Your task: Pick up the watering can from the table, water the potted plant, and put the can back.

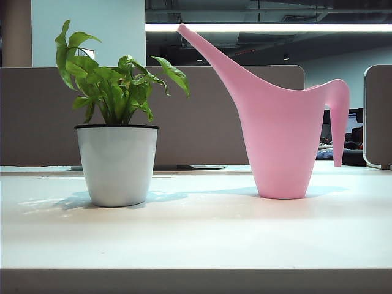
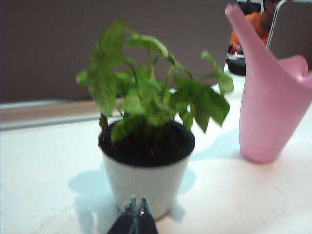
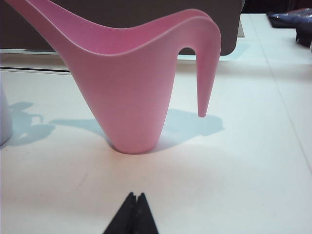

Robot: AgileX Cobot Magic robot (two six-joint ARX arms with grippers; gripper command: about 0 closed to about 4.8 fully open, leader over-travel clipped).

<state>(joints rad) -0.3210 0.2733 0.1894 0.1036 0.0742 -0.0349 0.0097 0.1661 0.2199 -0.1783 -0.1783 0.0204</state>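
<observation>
The watering can [image 1: 283, 144] stands upright on the table [image 1: 196, 236], right of centre in the exterior view, with its spout rising toward the upper middle of the frame and its handle curving down at the right. The potted plant [image 1: 116, 131] stands upright at the left of that view, well apart from the can; its leaves reach toward the spout without touching it. Neither arm appears in the exterior view.

In the left wrist view, the left gripper [image 2: 136, 207] shows at the lower centre edge of the frame, fingertips pressed together and holding nothing, just in front of the plant's white pot. In the right wrist view, the right gripper [image 3: 136, 197] shows at the lower centre edge, likewise closed and empty, with bare tabletop between it and the can's base.
</observation>
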